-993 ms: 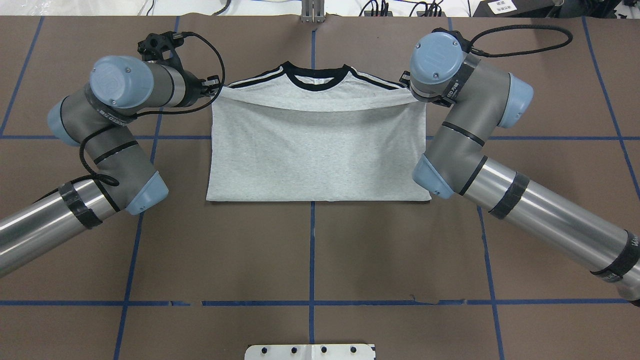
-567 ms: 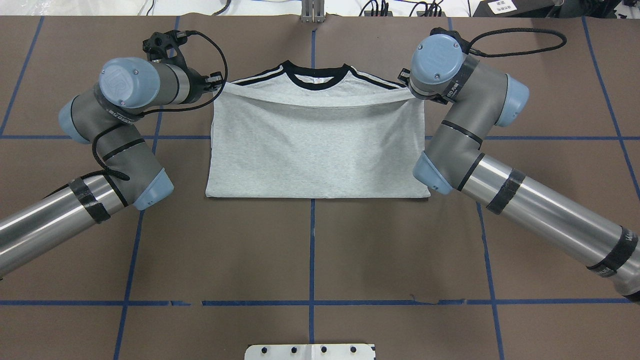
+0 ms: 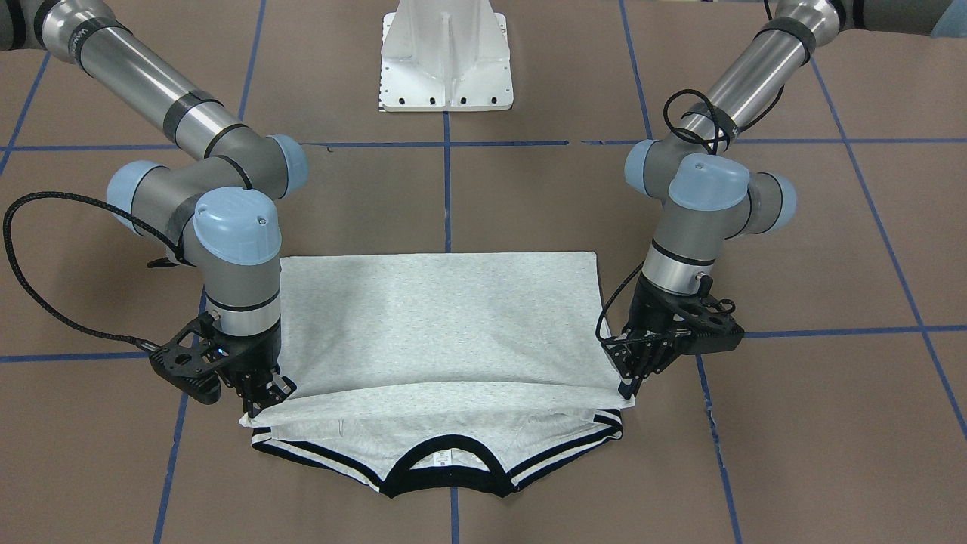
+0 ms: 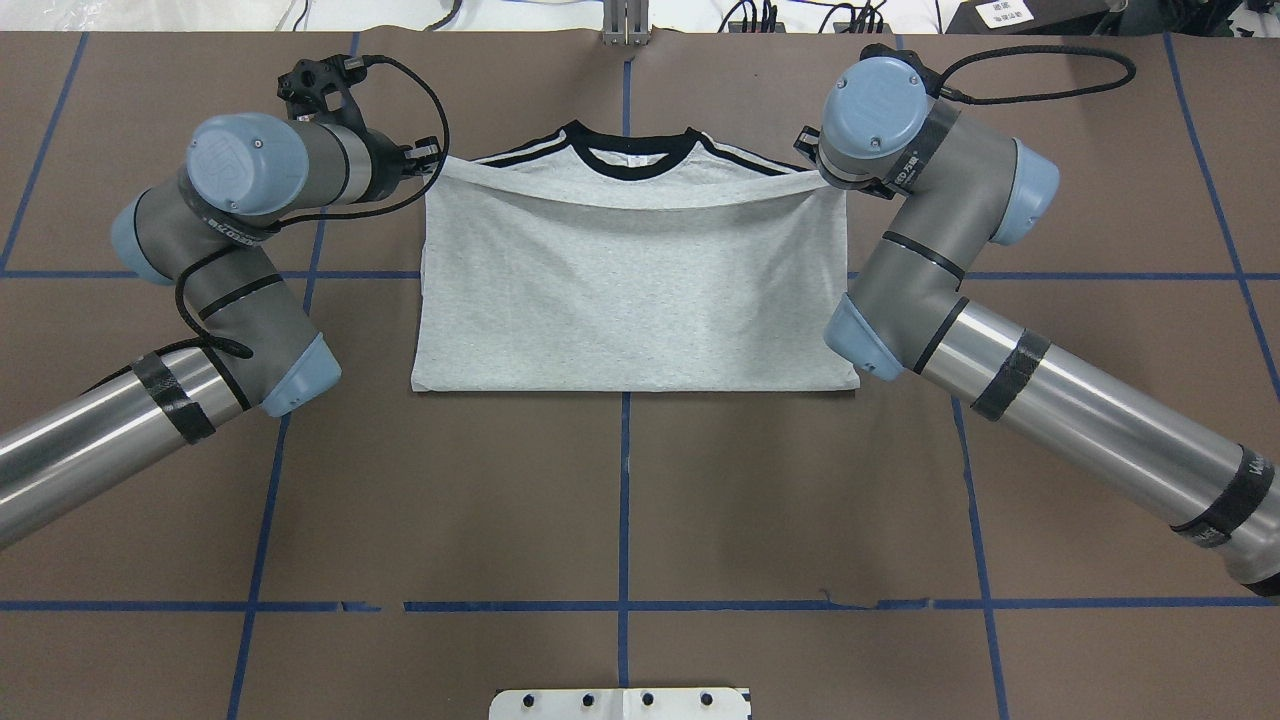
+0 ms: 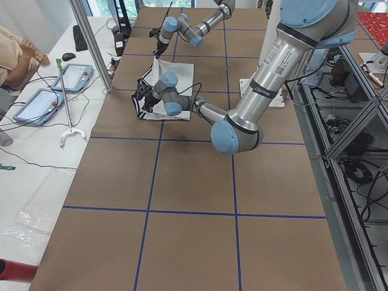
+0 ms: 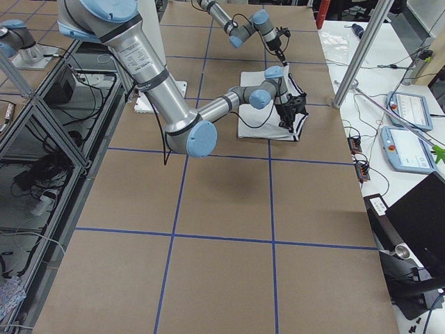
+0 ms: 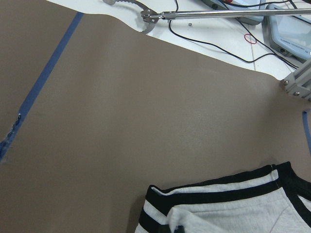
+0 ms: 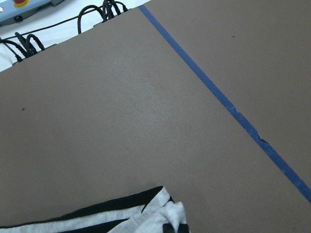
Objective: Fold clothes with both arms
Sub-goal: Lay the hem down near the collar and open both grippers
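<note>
Hem-to-shoulder fold in hand: left gripper (image 3: 628, 387) and right gripper (image 3: 262, 399) each pinch a T-shirt (image 3: 438, 317) hem corner, just short of the neck band (image 3: 468, 442). Next move, judged: lower and release together.

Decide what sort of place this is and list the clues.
Most likely a robotics lab or test cell: the left arm and right arm hold a T-shirt on a table gridded with blue tape, and control tablets lie on a side bench.
</note>
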Controlling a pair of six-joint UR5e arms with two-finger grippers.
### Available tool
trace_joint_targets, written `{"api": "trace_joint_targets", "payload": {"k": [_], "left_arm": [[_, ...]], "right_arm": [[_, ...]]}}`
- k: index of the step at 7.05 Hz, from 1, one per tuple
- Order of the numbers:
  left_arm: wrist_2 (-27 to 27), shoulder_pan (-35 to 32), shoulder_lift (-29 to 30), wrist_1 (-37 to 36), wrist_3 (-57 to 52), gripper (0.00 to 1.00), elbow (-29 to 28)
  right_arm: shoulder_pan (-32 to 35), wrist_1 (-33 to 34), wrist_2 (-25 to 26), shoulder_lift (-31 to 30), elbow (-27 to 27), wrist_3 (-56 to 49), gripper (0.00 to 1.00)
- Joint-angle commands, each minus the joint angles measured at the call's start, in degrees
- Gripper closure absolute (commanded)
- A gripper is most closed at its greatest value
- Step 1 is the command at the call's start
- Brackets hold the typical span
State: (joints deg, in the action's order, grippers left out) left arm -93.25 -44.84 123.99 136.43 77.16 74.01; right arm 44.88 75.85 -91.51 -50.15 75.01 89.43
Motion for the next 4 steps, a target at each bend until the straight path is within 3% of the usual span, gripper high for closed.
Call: {"api": "trace_joint_targets", "payload": {"k": [1, 3, 4], "left_arm": [[0.00, -0.34, -0.76, 0.33, 0.01, 1.00, 0.08], [0.00, -0.34, -1.03, 0.42, 0.01, 0.95, 0.08], [0.00, -0.34, -1.03, 0.33, 0.10, 0.68, 0.08]], "right_arm": [[0.03, 0.00, -0.07, 0.31, -0.39, -0.04, 1.00], [0.03, -0.09, -0.07, 0.31, -1.44, -0.13, 1.00], [0.03, -0.09, -0.07, 0.40, -1.45, -0.13, 0.87]]}}
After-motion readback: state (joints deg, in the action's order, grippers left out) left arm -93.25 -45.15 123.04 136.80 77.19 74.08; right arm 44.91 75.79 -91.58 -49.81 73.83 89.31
